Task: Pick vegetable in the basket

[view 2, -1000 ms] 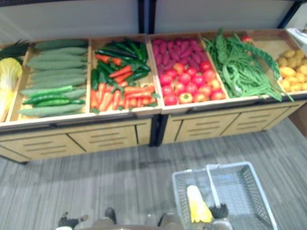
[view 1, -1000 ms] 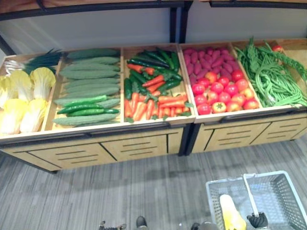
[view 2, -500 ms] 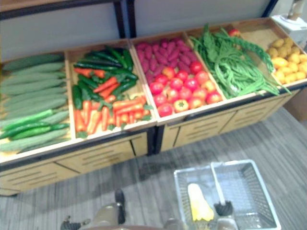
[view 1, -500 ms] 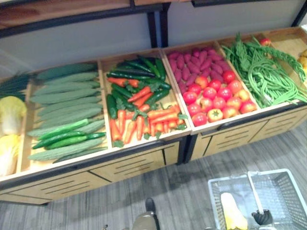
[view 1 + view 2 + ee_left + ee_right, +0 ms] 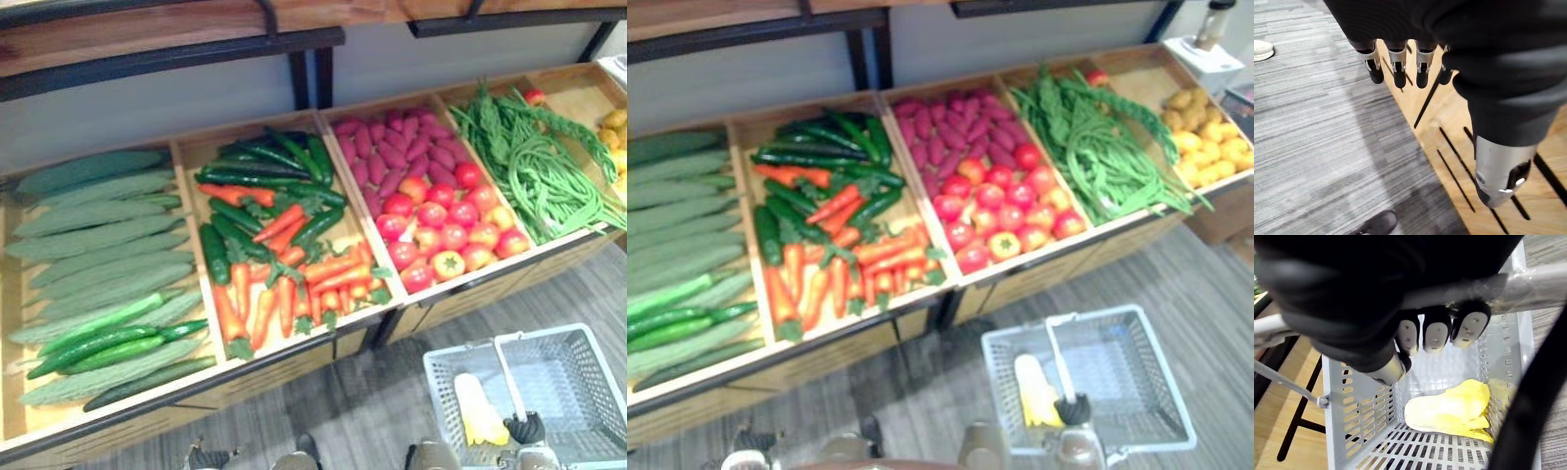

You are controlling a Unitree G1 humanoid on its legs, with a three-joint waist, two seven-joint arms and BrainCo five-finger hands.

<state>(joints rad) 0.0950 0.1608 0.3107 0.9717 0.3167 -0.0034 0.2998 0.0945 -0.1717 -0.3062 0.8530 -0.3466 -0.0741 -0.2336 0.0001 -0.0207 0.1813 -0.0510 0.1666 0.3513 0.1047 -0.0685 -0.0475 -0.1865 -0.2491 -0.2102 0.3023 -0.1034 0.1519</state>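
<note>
The right robot hand [image 5: 1436, 335] was curled round the handle [image 5: 509, 377] of the grey basket [image 5: 583, 382] at the lower right of the frame, with a yellow cabbage [image 5: 1449, 411] lying inside. The left robot hand [image 5: 1397, 66] hung loose-fingered by the table [image 5: 274, 372] front. The cabbage looked light, leafy and easily bruised; I'd grip its firmer stalk end.

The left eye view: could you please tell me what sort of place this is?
Probably a grocery produce section: wooden bins of sorted carrots and tomatoes, plus a grey shopping basket holding a yellow cabbage.
</note>
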